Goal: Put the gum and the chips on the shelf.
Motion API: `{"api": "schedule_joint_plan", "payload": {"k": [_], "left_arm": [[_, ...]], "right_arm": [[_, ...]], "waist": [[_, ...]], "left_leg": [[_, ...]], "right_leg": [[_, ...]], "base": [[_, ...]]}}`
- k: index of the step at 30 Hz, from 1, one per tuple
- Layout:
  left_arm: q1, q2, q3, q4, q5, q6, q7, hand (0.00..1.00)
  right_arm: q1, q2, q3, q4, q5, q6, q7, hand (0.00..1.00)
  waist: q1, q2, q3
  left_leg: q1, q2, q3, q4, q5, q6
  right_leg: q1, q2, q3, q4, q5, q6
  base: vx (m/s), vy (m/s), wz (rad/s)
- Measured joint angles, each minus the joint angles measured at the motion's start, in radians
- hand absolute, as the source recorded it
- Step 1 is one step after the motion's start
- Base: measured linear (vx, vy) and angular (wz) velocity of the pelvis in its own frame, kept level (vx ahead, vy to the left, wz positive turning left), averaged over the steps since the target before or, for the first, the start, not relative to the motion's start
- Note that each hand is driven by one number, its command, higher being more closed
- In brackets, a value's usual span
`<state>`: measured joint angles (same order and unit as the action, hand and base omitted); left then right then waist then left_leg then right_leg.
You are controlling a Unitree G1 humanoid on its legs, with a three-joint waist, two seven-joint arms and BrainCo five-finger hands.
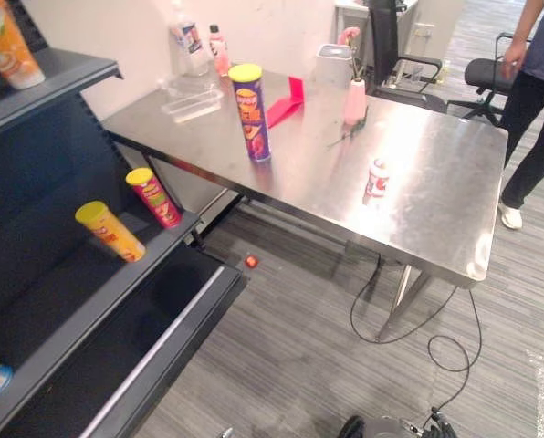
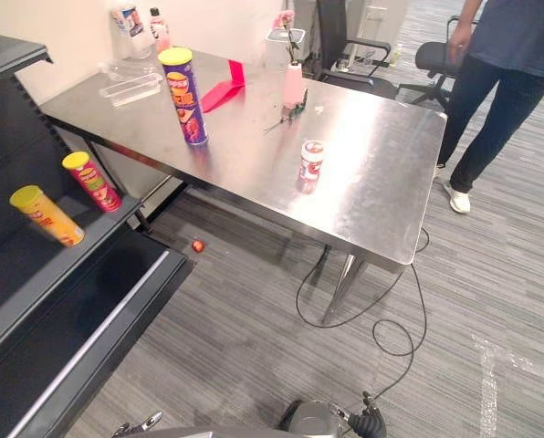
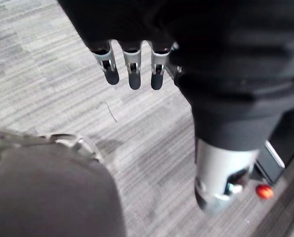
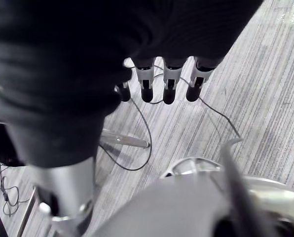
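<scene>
The chips, a tall purple can [image 1: 250, 111] with a yellow lid, stand upright on the left part of the steel table [image 1: 436, 210]. The gum, a small red and white bottle [image 1: 376, 178], stands near the table's middle, towards its front edge. The dark shelf [image 1: 117, 274] is at the left, beside the table. My left hand [image 3: 132, 74] hangs over the grey floor with straight fingers and holds nothing. My right hand [image 4: 169, 90] hangs the same way over the floor, open too. Both hands are far from the table.
On the middle shelf board lean a yellow can [image 1: 110, 231] and a red can [image 1: 153, 196]. A pink vase [image 1: 355, 99], a red holder [image 1: 286, 105], a clear tray [image 1: 192, 102] and bottles [image 1: 192, 41] stand at the table's back. A person [image 1: 537, 91] stands at the right. A small red ball [image 1: 251, 262] lies on the floor.
</scene>
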<state>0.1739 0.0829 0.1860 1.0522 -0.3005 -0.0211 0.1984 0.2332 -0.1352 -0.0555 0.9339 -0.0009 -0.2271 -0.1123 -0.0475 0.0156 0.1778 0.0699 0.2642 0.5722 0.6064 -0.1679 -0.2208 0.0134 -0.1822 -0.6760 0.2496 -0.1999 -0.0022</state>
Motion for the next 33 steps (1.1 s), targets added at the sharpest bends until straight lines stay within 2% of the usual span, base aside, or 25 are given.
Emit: {"api": "schedule_joint_plan", "payload": {"k": [1,2,3,4,6,7,8,9,10,11,12,14,16,20,24,26,30,33], "left_arm": [[0.009,-0.001,0.006,0.002,-0.005,0.002,0.011,0.00],[0.010,-0.015,0.011,0.002,-0.016,0.003,0.024,0.00],[0.009,-0.020,0.013,0.002,-0.033,0.002,0.031,0.00],[0.022,-0.025,0.014,0.003,-0.051,0.001,0.042,0.00],[0.022,-0.024,0.016,0.003,-0.051,-0.002,0.044,0.00],[0.019,-0.023,0.016,0.002,-0.051,-0.004,0.049,0.00],[0.019,-0.025,0.017,0.002,-0.051,-0.004,0.057,0.00],[0.021,-0.032,0.017,0.002,-0.051,-0.005,0.060,0.00],[0.028,-0.045,0.017,0.003,-0.054,-0.012,0.061,0.00],[0.027,-0.018,0.013,0.002,-0.051,-0.016,0.060,0.00],[0.025,-0.004,0.011,-0.001,-0.051,-0.021,0.061,0.00],[0.017,0.023,0.003,-0.010,-0.048,-0.022,0.060,0.00],[0.031,0.025,-0.025,-0.011,-0.039,-0.022,0.060,0.00],[0.028,0.026,-0.087,-0.006,-0.031,-0.024,0.031,0.00],[0.028,0.025,-0.107,-0.005,-0.031,-0.020,0.001,0.00],[0.024,0.032,-0.109,0.001,-0.031,-0.020,-0.011,0.00],[0.023,0.043,-0.104,0.002,-0.031,-0.021,-0.012,0.00],[0.027,0.047,-0.079,-0.003,-0.031,-0.015,-0.011,0.00]], "right_arm": [[-0.006,-0.007,0.009,-0.015,0.000,0.010,0.001,0.00],[-0.016,-0.011,0.007,-0.013,0.001,0.020,-0.004,0.00],[-0.022,-0.017,0.005,-0.012,0.001,0.024,-0.002,0.00],[-0.052,-0.010,0.002,0.010,0.000,0.032,0.000,0.00],[-0.063,-0.009,-0.007,0.021,-0.002,0.031,0.006,0.00],[-0.067,-0.008,-0.014,0.027,-0.003,0.031,0.010,0.00],[-0.059,-0.009,-0.016,0.029,-0.002,0.031,0.010,0.00],[-0.053,-0.013,-0.016,0.028,-0.002,0.031,0.010,0.00],[-0.047,-0.023,-0.016,0.039,-0.001,0.035,0.009,0.00],[-0.040,0.002,-0.016,0.051,-0.001,0.036,0.008,0.00],[-0.038,0.016,-0.016,0.055,-0.001,0.035,0.009,0.00],[-0.030,0.044,-0.018,0.064,-0.001,0.035,-0.003,0.00],[-0.030,0.045,-0.018,0.064,0.000,0.026,-0.014,0.00],[-0.024,0.035,-0.057,0.064,0.014,0.003,-0.056,0.00],[-0.017,0.040,-0.099,0.089,0.161,0.014,-0.091,0.00],[-0.016,0.055,-0.151,0.108,0.271,0.018,-0.129,0.00],[-0.017,0.081,-0.241,0.140,0.415,0.020,-0.192,0.00],[-0.024,0.081,-0.385,0.131,0.513,0.026,-0.250,0.00]], "waist": [[0.016,-0.008,0.005],[0.024,0.005,0.006],[0.025,0.011,0.006],[0.026,0.011,0.005],[0.024,0.009,0.004],[0.023,0.010,0.005],[0.022,0.014,0.003],[0.023,0.023,-0.001],[0.022,0.046,-0.011],[0.016,-0.001,-0.015],[0.017,-0.014,-0.012],[0.023,-0.061,-0.015],[0.022,-0.060,-0.016],[0.018,-0.022,-0.018],[0.012,-0.014,-0.014],[0.016,-0.020,-0.013],[0.021,-0.043,-0.015],[0.022,-0.062,-0.019]], "left_leg": [[-0.082,0.049,-0.031,0.176,0.035,-0.006],[-0.108,0.065,-0.045,0.180,-0.015,0.005],[-0.118,0.069,-0.047,0.155,-0.023,0.016],[-0.121,0.061,-0.065,-0.007,-0.021,0.043],[-0.118,0.042,-0.103,-0.157,0.000,0.070],[-0.119,0.016,-0.167,-0.317,0.047,0.085],[-0.119,-0.006,-0.248,-0.448,0.145,0.101],[-0.121,-0.010,-0.285,-0.484,0.215,0.105],[-0.104,-0.015,-0.319,-0.504,0.230,0.072],[-0.084,-0.055,-0.312,-0.547,0.211,0.071],[-0.081,-0.074,-0.305,-0.566,0.211,0.072],[-0.051,-0.125,-0.281,-0.624,0.217,0.079],[-0.008,-0.142,-0.275,-0.654,0.219,0.082],[0.039,-0.144,-0.255,-0.703,0.230,0.090],[0.050,-0.143,-0.253,-0.710,0.230,0.090],[0.055,-0.140,-0.249,-0.711,0.230,0.090],[0.056,-0.134,-0.246,-0.711,0.229,0.089],[0.056,-0.129,-0.239,-0.711,0.226,0.085]], "right_leg": [[0.034,0.009,0.040,-0.053,0.034,-0.007],[0.054,0.007,0.091,-0.077,0.047,0.004],[0.063,0.004,0.110,-0.083,0.054,0.012],[0.079,-0.016,0.177,-0.095,0.071,0.040],[0.080,-0.029,0.219,-0.104,0.079,0.055],[0.078,-0.040,0.255,-0.122,0.092,0.082],[0.079,-0.044,0.289,-0.144,0.108,0.117],[0.080,-0.042,0.304,-0.154,0.113,0.132],[0.094,-0.035,0.332,-0.180,0.127,0.168],[0.104,-0.069,0.337,-0.214,0.140,0.189],[0.103,-0.084,0.337,-0.225,0.145,0.196],[0.100,-0.109,0.339,-0.229,0.160,0.214],[0.116,-0.119,0.336,-0.227,0.161,0.217],[0.112,-0.118,0.346,-0.208,0.158,0.220],[0.114,-0.117,0.351,-0.196,0.151,0.213],[0.115,-0.114,0.356,-0.196,0.148,0.207],[0.116,-0.106,0.362,-0.208,0.144,0.198],[0.122,-0.098,0.363,-0.228,0.152,0.187]], "base": [[0.19,-0.004,-1.08],[0.17,0.026,-1.13],[0.25,0.201,-1.38],[0.20,0.209,-1.13],[0.20,0.254,-0.98],[0.22,0.338,-0.93],[0.22,0.361,-0.88],[0.24,0.380,-0.73],[0.27,0.392,-0.42],[0.26,0.376,-0.27],[0.20,0.312,0.02],[0.13,0.208,-0.07],[0.07,0.065,-0.22],[0.02,0.010,-0.18],[-0.01,0.001,-0.03],[-0.03,0.013,-0.06],[-0.03,0.008,-0.04],[0.00,0.008,-0.05]]}}
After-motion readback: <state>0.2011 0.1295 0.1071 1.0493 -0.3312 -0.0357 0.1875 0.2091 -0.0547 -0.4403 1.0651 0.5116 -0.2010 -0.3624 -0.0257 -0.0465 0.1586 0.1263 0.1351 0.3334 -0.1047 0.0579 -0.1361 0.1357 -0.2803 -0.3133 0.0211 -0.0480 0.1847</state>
